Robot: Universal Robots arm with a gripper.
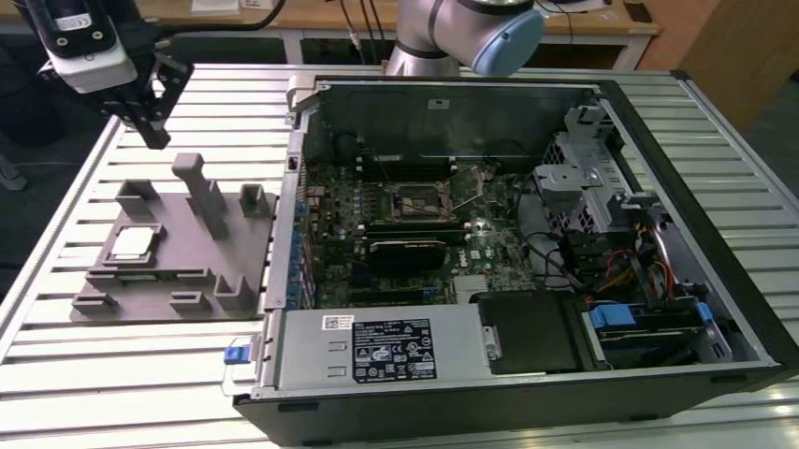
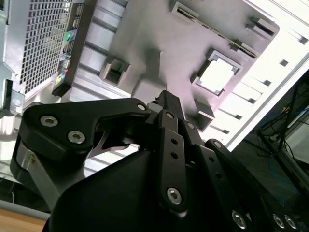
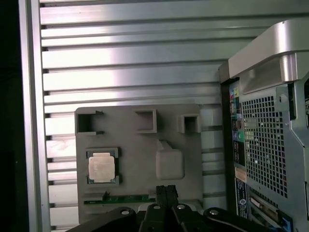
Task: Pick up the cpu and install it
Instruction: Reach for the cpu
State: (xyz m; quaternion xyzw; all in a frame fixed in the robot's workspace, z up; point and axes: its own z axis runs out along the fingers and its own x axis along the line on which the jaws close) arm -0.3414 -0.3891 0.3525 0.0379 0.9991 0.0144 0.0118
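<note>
The cpu (image 1: 131,244) (image 2: 216,76) (image 3: 102,167), a small silver square with a thin tan rim, lies flat in a recess of the grey holder block (image 1: 187,276) (image 3: 140,145) on the slatted table. My gripper (image 1: 155,140) (image 2: 164,95) (image 3: 166,189) hangs high above the holder block. It is well clear of the cpu. Its dark fingers are pressed together and hold nothing. The dark socket frame (image 1: 422,199) sits on the motherboard inside the open computer case.
The open computer case (image 1: 699,187) lies on its side to the exterior view's right of the holder block, with drive cages and cables inside. Tall posts (image 1: 190,182) rise from the holder block near the cpu. The slatted table (image 1: 100,374) reaches past the holder.
</note>
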